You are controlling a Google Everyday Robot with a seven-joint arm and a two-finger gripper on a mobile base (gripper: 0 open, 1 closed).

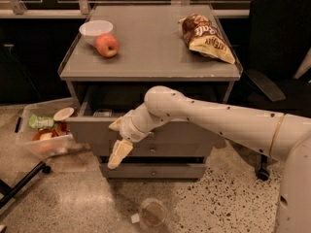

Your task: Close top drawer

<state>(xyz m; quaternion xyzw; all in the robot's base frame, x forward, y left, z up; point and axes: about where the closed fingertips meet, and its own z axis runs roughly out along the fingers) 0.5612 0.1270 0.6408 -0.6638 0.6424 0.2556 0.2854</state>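
The top drawer of the grey cabinet stands pulled out, with a small white card inside near its left end. Its knob shows just right of my gripper. My gripper is against the middle-left of the drawer front. It is open, with one cream finger hanging down below the front's lower edge and the other finger at its top edge. It holds nothing.
Two narrower drawer fronts with knobs are shut below. On the cabinet top are a white bowl, an apple and a chip bag. A plastic bin and a clear cup lie on the floor. An office chair stands at right.
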